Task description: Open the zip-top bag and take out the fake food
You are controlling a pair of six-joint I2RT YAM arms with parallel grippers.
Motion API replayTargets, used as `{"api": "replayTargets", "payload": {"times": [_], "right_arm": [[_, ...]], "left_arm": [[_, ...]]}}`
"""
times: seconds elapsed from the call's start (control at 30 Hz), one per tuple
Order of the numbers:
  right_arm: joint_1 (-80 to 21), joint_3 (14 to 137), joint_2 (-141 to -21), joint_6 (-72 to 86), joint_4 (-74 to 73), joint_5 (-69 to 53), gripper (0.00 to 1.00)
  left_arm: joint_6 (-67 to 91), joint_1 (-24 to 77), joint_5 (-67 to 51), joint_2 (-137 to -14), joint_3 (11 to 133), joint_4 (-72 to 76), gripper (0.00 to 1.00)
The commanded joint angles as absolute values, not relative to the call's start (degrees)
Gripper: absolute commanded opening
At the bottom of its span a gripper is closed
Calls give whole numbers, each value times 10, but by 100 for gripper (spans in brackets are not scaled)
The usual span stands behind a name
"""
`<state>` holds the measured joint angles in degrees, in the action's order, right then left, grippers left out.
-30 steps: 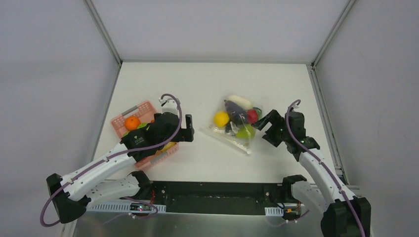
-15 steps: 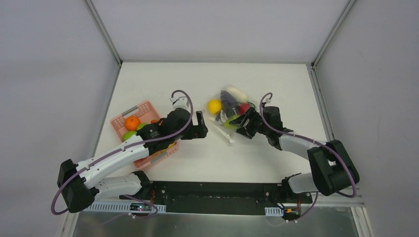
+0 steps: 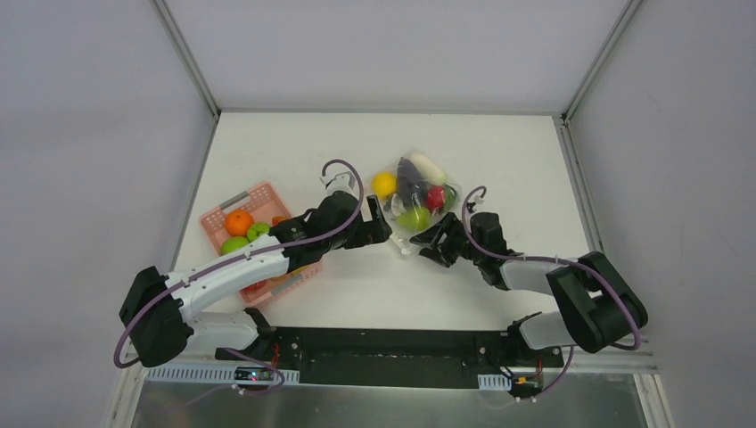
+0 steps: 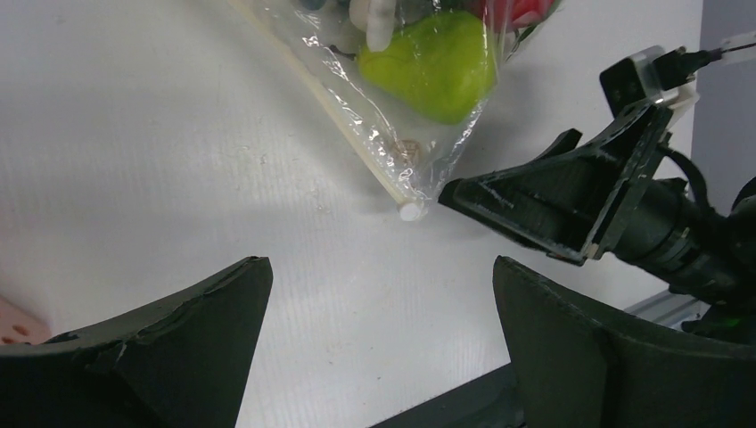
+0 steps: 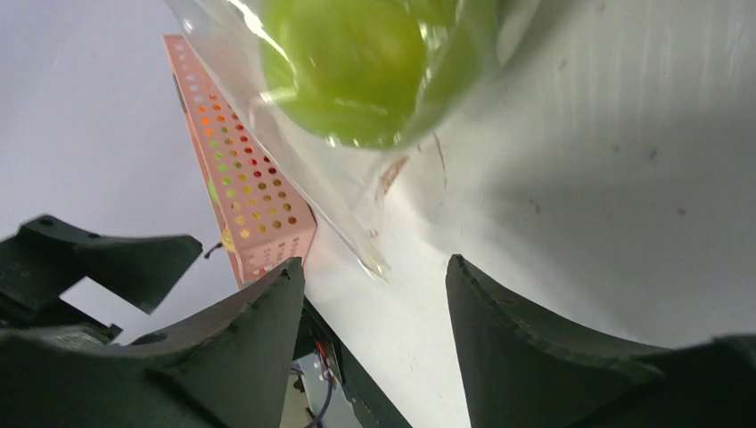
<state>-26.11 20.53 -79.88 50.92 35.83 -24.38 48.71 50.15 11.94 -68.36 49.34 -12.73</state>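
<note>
Flanking near corner of zip-top bag (image 3: 412, 201) at middle of desk (image 3: 499, 152), fake food (image 3: 414, 218) inside: our left end effector (image 3: 385, 230) and right end effector (image 3: 422, 250) both apart, empty. Zip seam (image 4: 339, 111) runs diagonally; right nearer.

No text, brand, number or sign can be read in any view. Any marking on the zip-top bag (image 4: 383, 134) or the pink basket (image 5: 258, 192) is too blurred to make out.
</note>
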Motion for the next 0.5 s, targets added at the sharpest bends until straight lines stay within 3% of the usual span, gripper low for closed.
{"api": "replayTargets", "payload": {"times": [0.0, 0.1, 0.47], "right_arm": [[-287, 181, -800, 531, 474, -237, 62], [-302, 181, -826, 533, 507, -227, 58], [-306, 154, -862, 536, 581, -201, 24]], "left_arm": [[517, 494, 92, -703, 492, -83, 100], [526, 492, 87, -709, 488, -72, 100], [563, 490, 71, -712, 461, -46, 100]]}}
